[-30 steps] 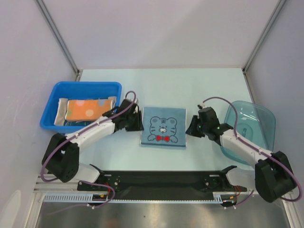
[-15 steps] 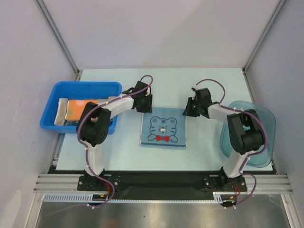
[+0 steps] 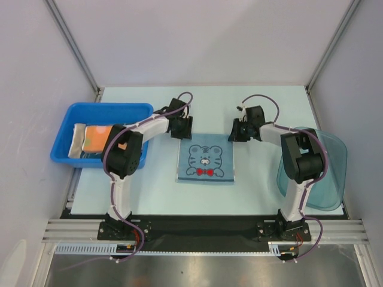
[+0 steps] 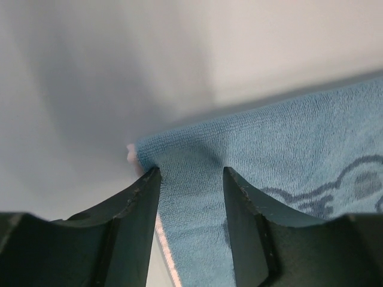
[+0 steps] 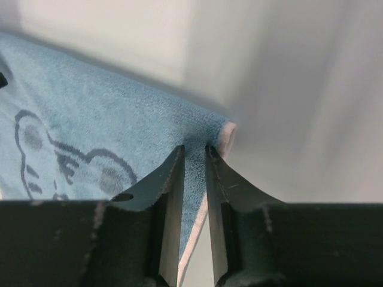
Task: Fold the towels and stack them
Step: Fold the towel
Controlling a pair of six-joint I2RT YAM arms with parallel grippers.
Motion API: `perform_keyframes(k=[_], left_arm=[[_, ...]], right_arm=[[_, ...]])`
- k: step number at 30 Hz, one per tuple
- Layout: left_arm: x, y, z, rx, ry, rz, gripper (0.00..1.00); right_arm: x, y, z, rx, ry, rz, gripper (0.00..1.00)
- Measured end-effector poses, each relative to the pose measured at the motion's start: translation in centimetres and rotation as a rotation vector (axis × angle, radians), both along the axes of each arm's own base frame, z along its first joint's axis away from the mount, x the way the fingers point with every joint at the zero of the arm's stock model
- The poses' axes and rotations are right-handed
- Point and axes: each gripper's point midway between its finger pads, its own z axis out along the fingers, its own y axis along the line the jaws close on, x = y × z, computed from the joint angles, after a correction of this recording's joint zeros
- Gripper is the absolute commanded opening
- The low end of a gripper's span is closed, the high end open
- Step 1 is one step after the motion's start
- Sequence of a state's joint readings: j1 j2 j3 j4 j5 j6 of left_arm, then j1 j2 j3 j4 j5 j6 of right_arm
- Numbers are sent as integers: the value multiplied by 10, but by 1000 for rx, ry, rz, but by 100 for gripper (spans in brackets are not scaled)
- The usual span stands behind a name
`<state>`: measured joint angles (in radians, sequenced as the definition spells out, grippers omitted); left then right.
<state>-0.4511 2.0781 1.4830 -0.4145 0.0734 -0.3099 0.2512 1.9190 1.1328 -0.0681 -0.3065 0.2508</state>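
A light blue towel (image 3: pixel 205 162) printed with a cartoon animal face and a red bow lies flat mid-table. My left gripper (image 3: pixel 183 133) is at its far left corner. In the left wrist view the left gripper (image 4: pixel 191 176) is open, its fingers straddling that corner of the towel (image 4: pixel 287 137). My right gripper (image 3: pixel 232 135) is at the far right corner. In the right wrist view the right gripper (image 5: pixel 194 149) has its jaws a narrow gap apart, tips down on the towel (image 5: pixel 90 113) beside its white hem. An orange dotted towel (image 3: pixel 96 136) lies on a pale towel (image 3: pixel 77 142).
The folded towels sit in a blue bin (image 3: pixel 72 110) at the left. A clear teal tub (image 3: pixel 326 179) stands at the right, close behind the right arm. White walls close in the table at the back and sides.
Both arms have swung from the towel's side edges up to its two far corners. The left jaws have widened a little. The blue towel has stayed flat.
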Motion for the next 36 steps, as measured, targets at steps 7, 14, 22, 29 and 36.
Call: perform_keyframes(k=[7, 14, 22, 29, 36], left_arm=[[14, -9, 42, 8, -55, -155, 58], [24, 3, 60, 78, -129, -328, 60], [33, 12, 32, 123, -82, -457, 60], [33, 26, -4, 165, -9, -508, 57], [40, 32, -3, 150, -12, -547, 49]], right_arm=[[5, -3, 37, 46, 0, 167, 41], [26, -2, 67, 84, -47, 344, 52], [20, -6, 15, 57, 112, 453, 52], [22, -15, 6, 43, 139, 515, 46], [19, -15, 1, 51, 133, 563, 26]])
